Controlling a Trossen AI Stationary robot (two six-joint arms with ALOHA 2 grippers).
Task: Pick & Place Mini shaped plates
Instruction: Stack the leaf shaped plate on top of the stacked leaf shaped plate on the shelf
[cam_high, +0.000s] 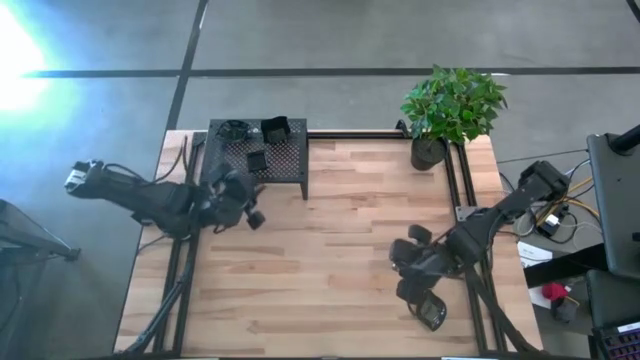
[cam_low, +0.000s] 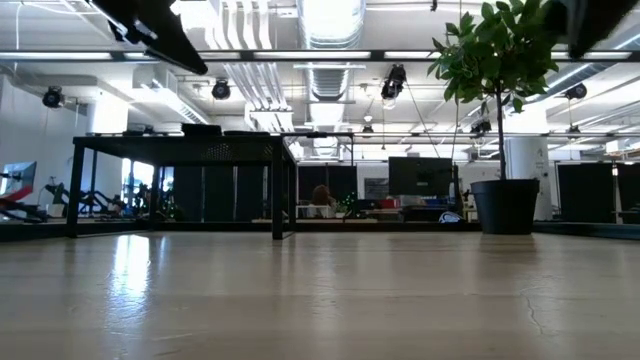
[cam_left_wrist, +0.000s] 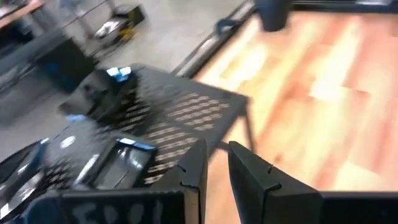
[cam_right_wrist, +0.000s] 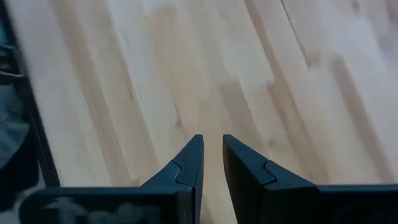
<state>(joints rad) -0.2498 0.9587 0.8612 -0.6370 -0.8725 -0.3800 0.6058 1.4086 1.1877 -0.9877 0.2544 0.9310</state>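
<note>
You see table (cam_high: 330, 250): pale wood planks, smooth, faint sheen | stand (cam_high: 285, 160): black perforated metal, matt | mini plates (cam_high: 274, 128): black, glossy | gripper fingers (cam_right_wrist: 186, 165): dark matt plastic | pot (cam_low: 505, 205): dark, matt

A: Where do the cameras sit?
B: One hangs overhead, looking straight down; one sits at tabletop level, looking across.
A: And the wrists?
B: Each looks past its own fingers; overhead and low share the perforated stand (cam_high: 256, 150).
</note>
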